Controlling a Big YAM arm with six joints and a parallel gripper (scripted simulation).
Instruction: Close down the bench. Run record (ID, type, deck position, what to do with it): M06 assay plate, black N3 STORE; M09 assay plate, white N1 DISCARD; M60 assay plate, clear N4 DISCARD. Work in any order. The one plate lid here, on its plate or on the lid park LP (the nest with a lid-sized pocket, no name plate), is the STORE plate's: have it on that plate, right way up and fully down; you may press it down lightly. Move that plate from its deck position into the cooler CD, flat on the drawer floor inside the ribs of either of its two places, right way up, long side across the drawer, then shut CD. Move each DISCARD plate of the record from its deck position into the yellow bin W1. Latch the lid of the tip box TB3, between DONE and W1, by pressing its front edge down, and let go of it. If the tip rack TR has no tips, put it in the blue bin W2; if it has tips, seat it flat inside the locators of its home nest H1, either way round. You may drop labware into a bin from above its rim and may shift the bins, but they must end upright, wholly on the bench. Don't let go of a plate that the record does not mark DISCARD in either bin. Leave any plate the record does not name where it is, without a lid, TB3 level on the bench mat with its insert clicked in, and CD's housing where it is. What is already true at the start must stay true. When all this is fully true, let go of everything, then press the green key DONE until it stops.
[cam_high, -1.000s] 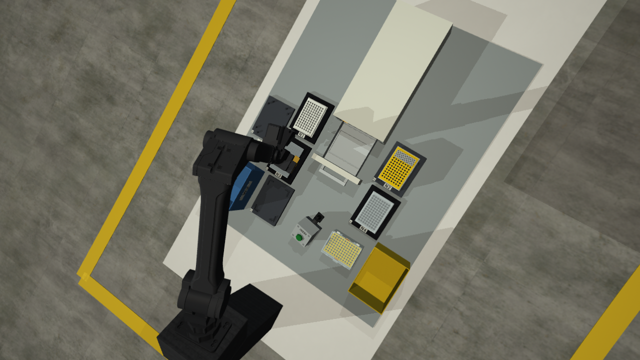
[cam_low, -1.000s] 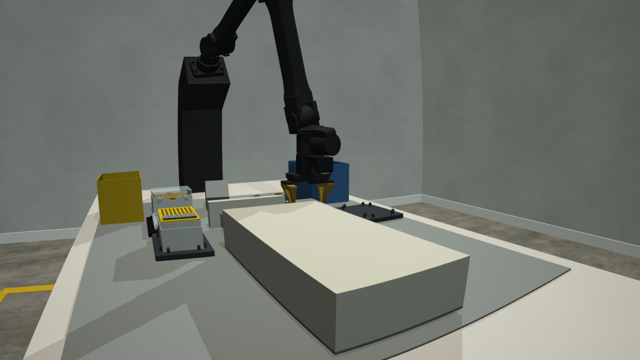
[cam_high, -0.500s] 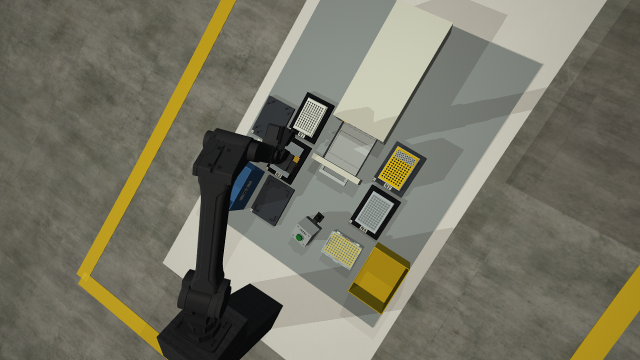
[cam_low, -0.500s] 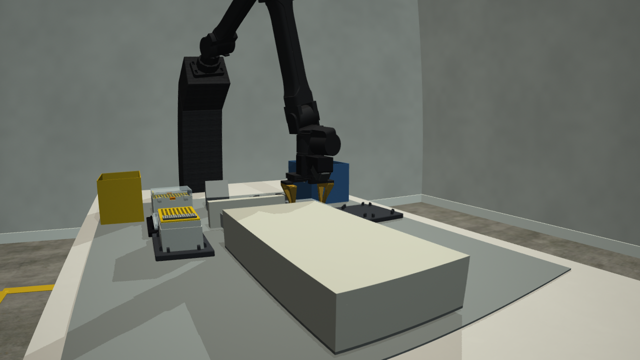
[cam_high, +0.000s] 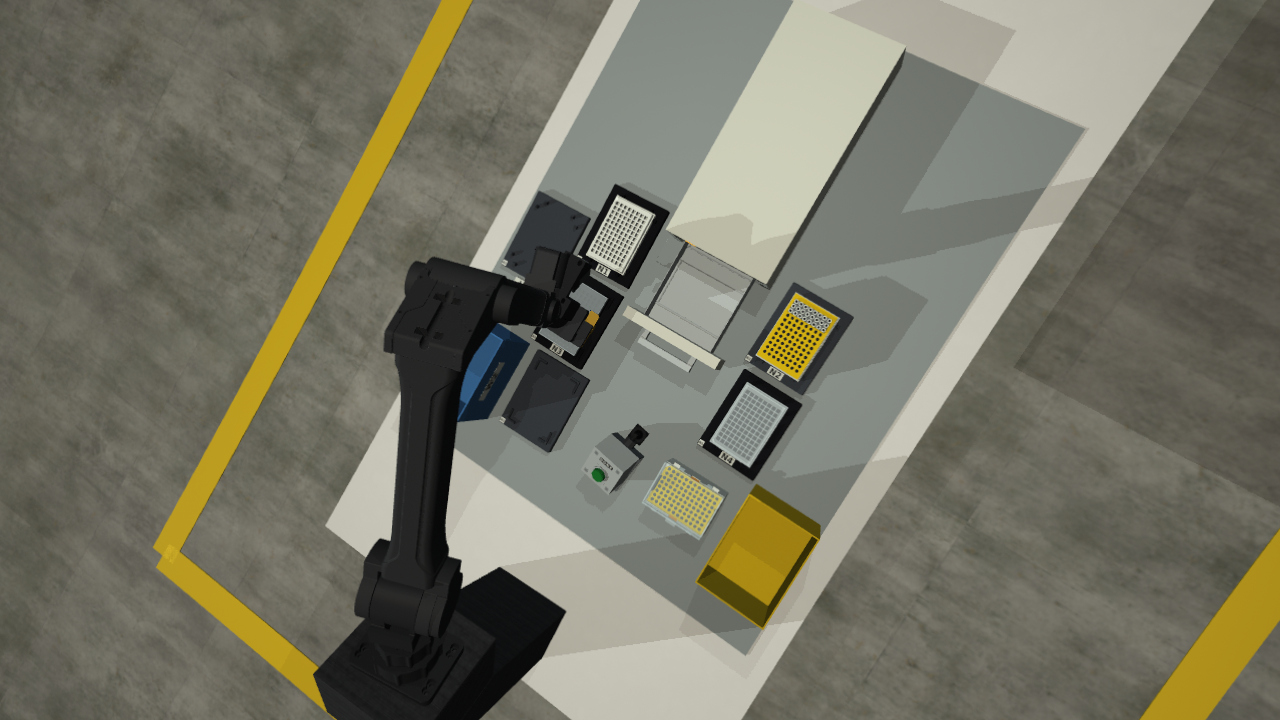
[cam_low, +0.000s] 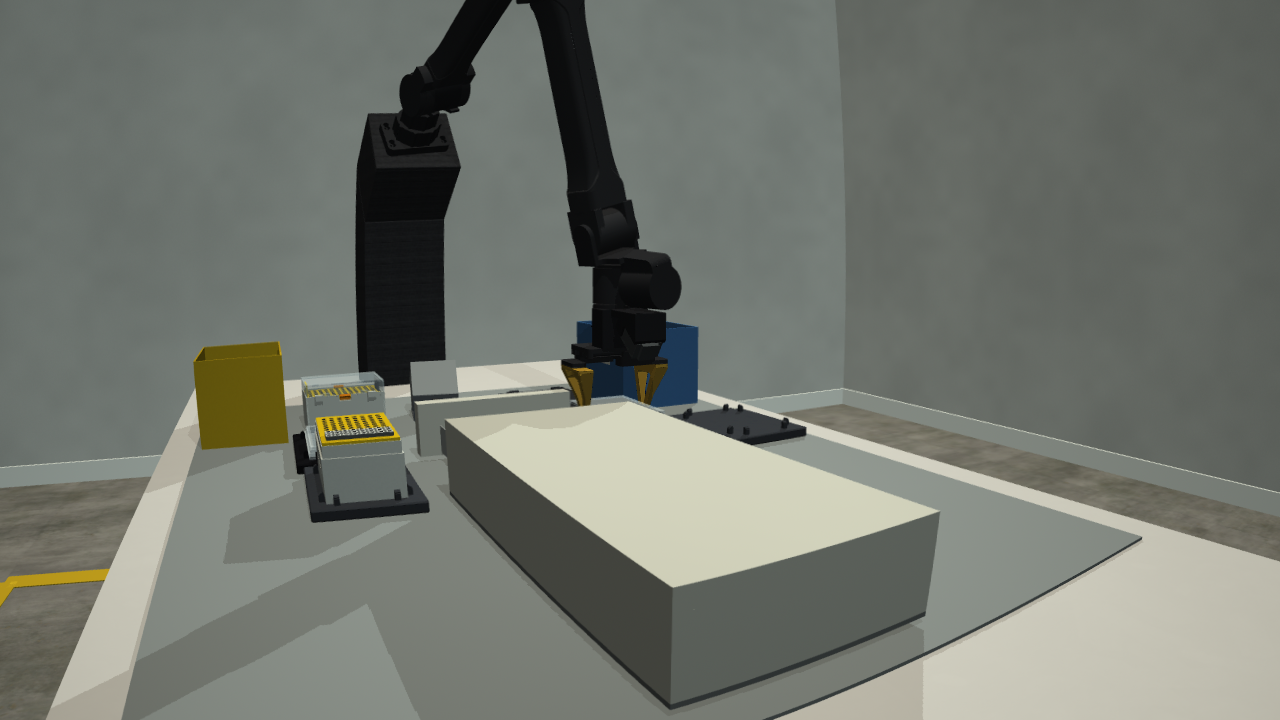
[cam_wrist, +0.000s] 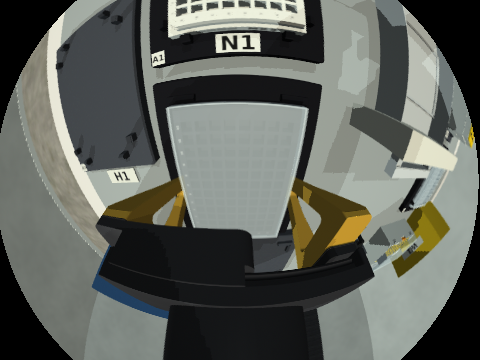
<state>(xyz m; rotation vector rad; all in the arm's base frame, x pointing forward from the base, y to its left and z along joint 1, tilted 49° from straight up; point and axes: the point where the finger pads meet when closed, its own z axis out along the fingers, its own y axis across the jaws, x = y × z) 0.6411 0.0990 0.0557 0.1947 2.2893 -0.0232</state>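
Note:
My gripper is down at nest N3, its orange fingers shut on the two sides of the black assay plate, which wears the clear lid. The plate sits in or just above its nest; I cannot tell which. The white plate lies on N1. The clear plate lies on N4. The cooler CD has its drawer pulled open. The tip box TB3 stands beside the yellow bin W1.
The yellow tip rack TR stands on N2 with tips at one end. Home nest H1 and the lid park hold nothing. The blue bin W2 stands behind my arm. The DONE key is near TB3.

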